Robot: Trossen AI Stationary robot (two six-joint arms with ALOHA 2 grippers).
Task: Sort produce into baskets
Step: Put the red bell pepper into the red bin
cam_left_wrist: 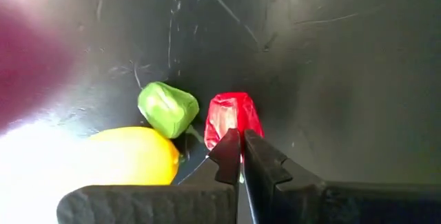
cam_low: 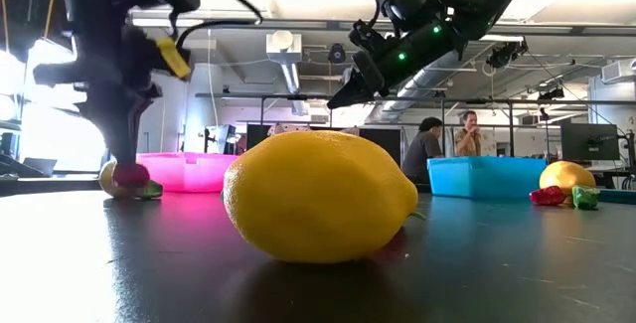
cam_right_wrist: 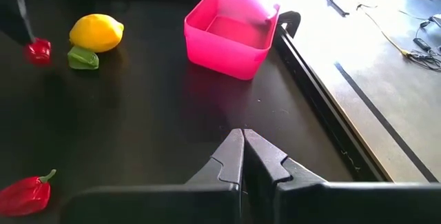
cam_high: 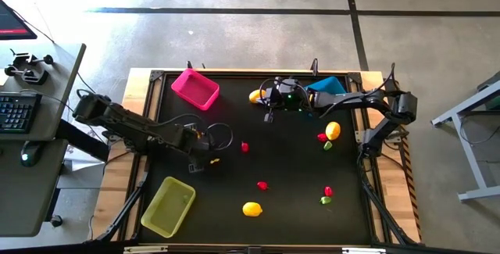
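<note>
Three baskets and scattered produce sit on a black table (cam_high: 289, 168). Nearest, the yellow-green basket (cam_high: 168, 205) lies at the near left, with the near lemon (cam_high: 251, 209) to its right and a red-green pair (cam_high: 326, 195) farther right. A lone red (cam_high: 262, 184) lies just beyond that lemon. Mid-table on the left, the left gripper (cam_left_wrist: 241, 156) is down at the surface with its fingers pressed together, tips touching the red piece (cam_left_wrist: 233, 117); I cannot tell whether it pinches it. A green piece (cam_left_wrist: 167, 108) and the left lemon (cam_left_wrist: 127, 156) lie just beside that red piece. Another red (cam_high: 244, 147) lies to the right, and the right lemon (cam_high: 333, 130) sits near the right edge. Farther back, the right gripper (cam_right_wrist: 242, 141) hangs above the table, fingers together and empty, between the pink basket (cam_high: 195, 88) at the far left and the blue basket (cam_high: 328, 86) at the far right.
</note>
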